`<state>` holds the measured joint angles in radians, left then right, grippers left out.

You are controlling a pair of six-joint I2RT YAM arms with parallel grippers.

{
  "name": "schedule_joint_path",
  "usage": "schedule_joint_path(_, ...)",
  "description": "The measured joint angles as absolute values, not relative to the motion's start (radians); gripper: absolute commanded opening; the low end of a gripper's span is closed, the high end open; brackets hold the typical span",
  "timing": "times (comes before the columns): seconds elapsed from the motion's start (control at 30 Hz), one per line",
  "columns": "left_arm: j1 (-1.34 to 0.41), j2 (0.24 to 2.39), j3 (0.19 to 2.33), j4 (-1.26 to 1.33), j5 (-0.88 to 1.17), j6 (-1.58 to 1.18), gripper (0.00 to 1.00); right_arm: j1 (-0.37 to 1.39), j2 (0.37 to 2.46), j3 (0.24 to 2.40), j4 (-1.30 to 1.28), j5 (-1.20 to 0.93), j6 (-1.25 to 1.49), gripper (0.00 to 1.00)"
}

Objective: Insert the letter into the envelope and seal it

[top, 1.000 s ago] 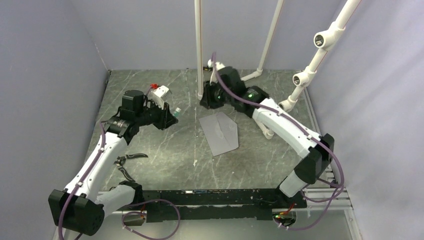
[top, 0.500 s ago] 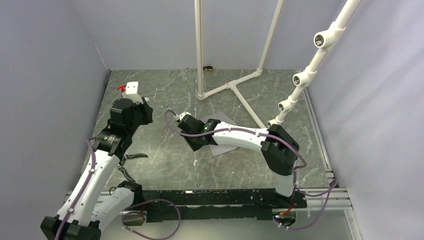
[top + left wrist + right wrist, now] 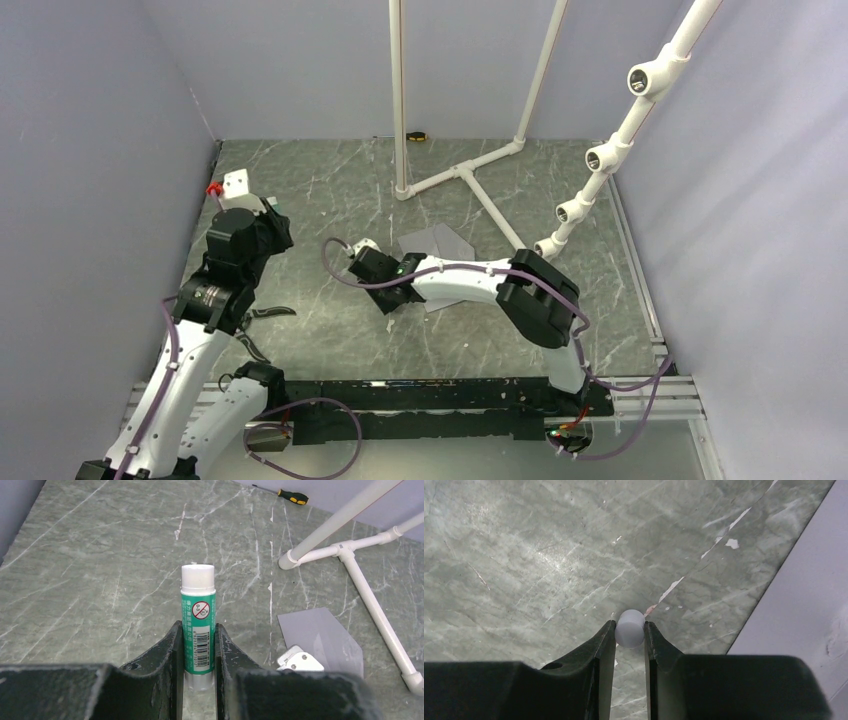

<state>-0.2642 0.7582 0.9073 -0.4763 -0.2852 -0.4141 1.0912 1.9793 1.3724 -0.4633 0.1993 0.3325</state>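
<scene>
Centre frame in the left wrist view, my left gripper (image 3: 198, 629) is clamped on a green-labelled glue stick (image 3: 198, 605), whose white end points up the frame over the marbled grey table (image 3: 90, 555). My right gripper (image 3: 629, 624) pinches a small round white cap (image 3: 629, 630) between its tips. The grey envelope (image 3: 437, 240) lies flat at mid-frame in the overhead view, its lower part hidden under my right arm (image 3: 470, 278). A yellow-handled screwdriver (image 3: 292, 497) rests at the top edge.

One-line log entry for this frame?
left gripper shut on glue stick | right gripper shut on small white cap | envelope flat on table | letter not in view
</scene>
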Motion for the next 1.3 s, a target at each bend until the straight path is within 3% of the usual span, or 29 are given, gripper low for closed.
schedule_joint_path(0.13,-0.264,0.765,0.912,-0.48,-0.263,-0.417,0.03,1.098,1.982,1.364,-0.461,0.2,0.339,0.53)
schedule_joint_path(0.23,-0.264,0.773,0.926,-0.48,-0.245,-0.417,0.02,1.098,1.981,1.361,-0.45,0.196,0.35,0.63)
schedule_joint_path(0.63,-0.264,0.811,0.967,-0.439,-0.104,-0.413,0.02,1.055,1.824,1.354,-0.439,0.158,0.369,0.67)
schedule_joint_path(0.97,-0.263,0.904,1.056,-0.179,0.446,-0.464,0.02,0.995,1.375,1.177,-0.094,0.081,0.356,0.72)
schedule_joint_path(1.3,-0.263,0.949,1.076,0.113,0.767,-0.59,0.03,0.999,1.282,1.171,0.159,0.069,0.34,0.73)
